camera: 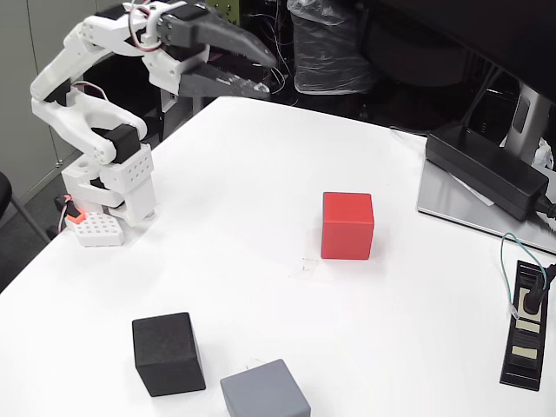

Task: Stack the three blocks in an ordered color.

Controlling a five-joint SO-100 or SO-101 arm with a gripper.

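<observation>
The arm stands at the far left corner of the white table [261, 174] in the fixed view, folded back with the claw [265, 76] raised high above the table's rear edge. Its two dark fingers are spread apart and pinch nothing.

Block positions, all resting flat on the table and none stacked:
- Red block [347, 226]: near the table's centre, well apart from the other two.
- Black block [168, 354]: near the front edge, left of centre.
- Grey block [265, 391]: just beside the black one on its right, partly cut off by the lower frame edge. A narrow gap appears to separate them.

The step in hand is judged to be the first reach; the stack has not been started. The colour order is not given, so the base block cannot be named.

Recommended procedure:
1. Leave the base block where it sits; the red one has open space on every side.
2. Keep the fingers spread wider than a block face during descent.
3. Align the fingers parallel to two opposite faces, then close at mid-height.
4. For the black or grey block, approach from the outer faces, since a finger may not fit in the gap between them.
5. Lift straight up before travelling.

Keep clear of the power brick [486, 169] at the right
</observation>
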